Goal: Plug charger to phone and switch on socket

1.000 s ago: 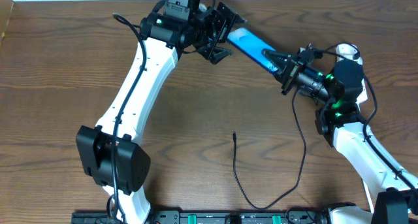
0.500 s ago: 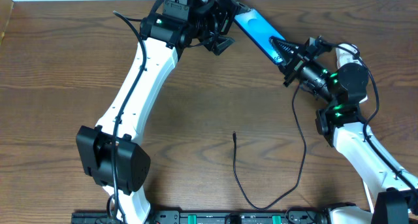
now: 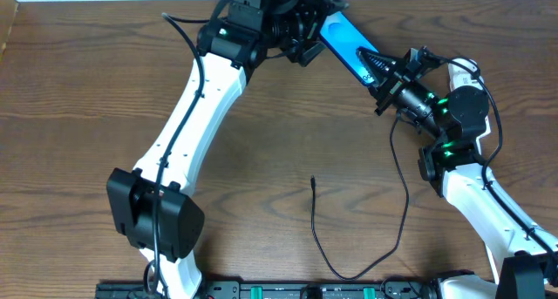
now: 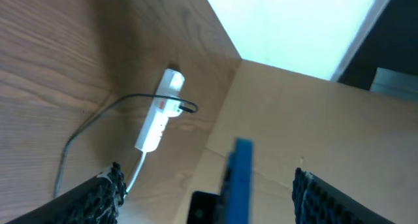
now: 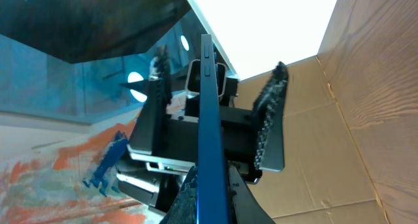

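Note:
The phone [image 3: 343, 39], bright blue, is held tilted off the table at the far edge. My right gripper [image 3: 381, 73] is shut on its near end; in the right wrist view the phone [image 5: 208, 100] stands edge-on in my jaws [image 5: 210, 196]. My left gripper [image 3: 307, 18] is open at the phone's far end. In the left wrist view the blue edge [image 4: 241, 175] lies between the spread jaws [image 4: 212, 194], not touching them. The charger's connector tip [image 3: 313, 180] lies free mid-table, its black cable looping right. The white socket [image 4: 159, 116] has a black plug in it; it is mostly hidden behind the right arm overhead [image 3: 463, 68].
The cable's loop [image 3: 353, 275] runs close to the table's near edge, then leads back toward the right gripper. A white wall [image 4: 313, 119] stands beyond the table's far edge. A dark equipment rail [image 3: 279, 290] lines the front edge.
The right gripper has carried the phone up and toward the far edge. The left gripper has moved right, so its open jaws now straddle the phone's far end. The cable has not moved.

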Robot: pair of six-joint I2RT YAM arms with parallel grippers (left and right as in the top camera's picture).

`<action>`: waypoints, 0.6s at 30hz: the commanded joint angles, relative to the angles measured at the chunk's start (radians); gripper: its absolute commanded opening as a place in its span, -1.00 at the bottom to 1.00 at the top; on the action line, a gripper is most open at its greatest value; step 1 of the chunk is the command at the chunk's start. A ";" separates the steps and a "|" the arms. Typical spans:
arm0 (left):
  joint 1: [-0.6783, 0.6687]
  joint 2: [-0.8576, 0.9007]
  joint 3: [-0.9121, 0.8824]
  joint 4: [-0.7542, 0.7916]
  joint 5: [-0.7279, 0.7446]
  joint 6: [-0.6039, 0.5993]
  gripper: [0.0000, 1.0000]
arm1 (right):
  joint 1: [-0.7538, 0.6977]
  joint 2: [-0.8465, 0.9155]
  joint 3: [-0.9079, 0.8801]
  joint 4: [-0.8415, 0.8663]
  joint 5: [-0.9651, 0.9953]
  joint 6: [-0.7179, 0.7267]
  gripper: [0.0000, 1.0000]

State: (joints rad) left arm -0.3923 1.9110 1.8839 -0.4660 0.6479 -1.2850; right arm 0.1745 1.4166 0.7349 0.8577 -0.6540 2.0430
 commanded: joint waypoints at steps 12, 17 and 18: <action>-0.011 -0.014 0.005 0.015 -0.005 0.020 0.14 | 0.005 -0.004 0.017 0.018 0.020 0.009 -0.97; -0.012 -0.014 0.005 0.016 -0.005 0.020 -0.14 | 0.005 -0.004 0.017 0.019 0.020 0.009 -0.97; -0.013 -0.014 0.005 0.015 -0.005 0.020 -0.20 | 0.005 -0.004 0.017 0.019 0.019 0.009 -0.97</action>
State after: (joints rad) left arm -0.4042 1.9110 1.8839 -0.4545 0.6476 -1.2770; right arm 0.1745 1.4166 0.7349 0.8585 -0.6533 2.0426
